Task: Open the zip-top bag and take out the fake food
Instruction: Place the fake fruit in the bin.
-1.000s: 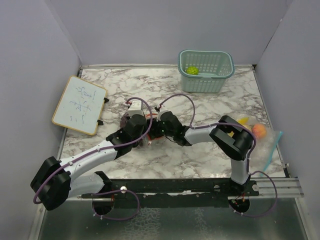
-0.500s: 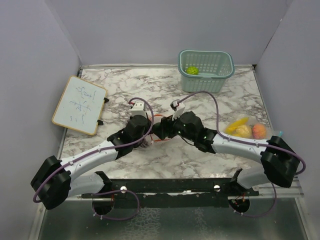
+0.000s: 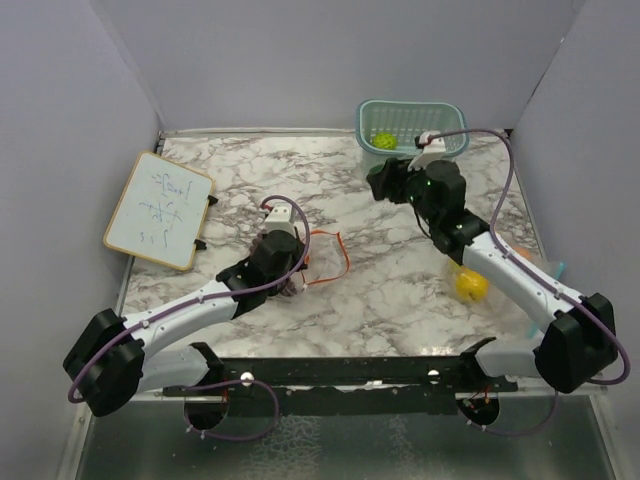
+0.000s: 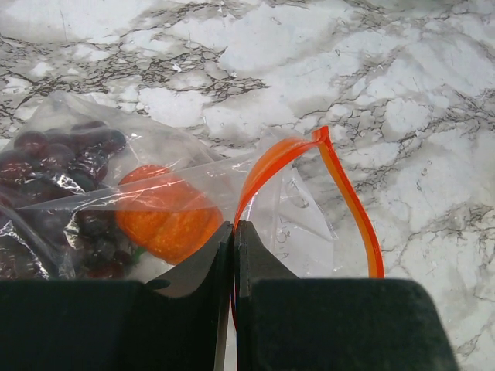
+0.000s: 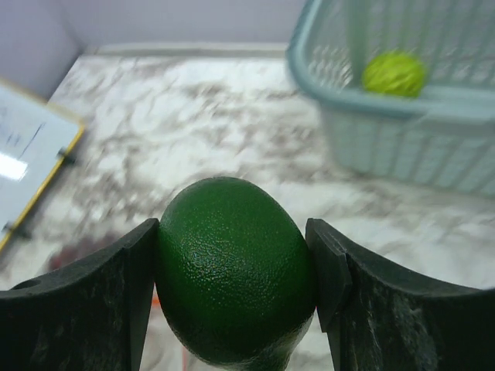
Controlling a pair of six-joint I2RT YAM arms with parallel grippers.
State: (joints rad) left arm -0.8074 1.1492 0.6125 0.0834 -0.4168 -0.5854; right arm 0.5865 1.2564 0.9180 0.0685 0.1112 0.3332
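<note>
The clear zip-top bag (image 4: 302,224) lies mid-table with its orange zip strip (image 3: 335,255) gaping. My left gripper (image 4: 233,226) is shut on that strip's near edge. Inside the bag sit an orange fruit (image 4: 166,220) and a purple grape bunch (image 4: 66,174). My right gripper (image 5: 232,228) is shut on a dark green fruit (image 5: 236,270), held in the air in front of the teal basket (image 5: 402,116). In the top view the right gripper (image 3: 385,182) hangs by the basket's (image 3: 445,150) left front corner. A bumpy yellow-green ball (image 3: 384,141) lies in the basket.
Yellow fruit lies in a second clear bag at the right, partly under my right forearm. A small whiteboard (image 3: 158,210) rests at the far left. Grey walls close in the table on three sides.
My right arm has swung from the bag's mouth at mid-table up to the back right, carrying the dark green fruit to the basket. The left gripper has stayed on the zip strip.
</note>
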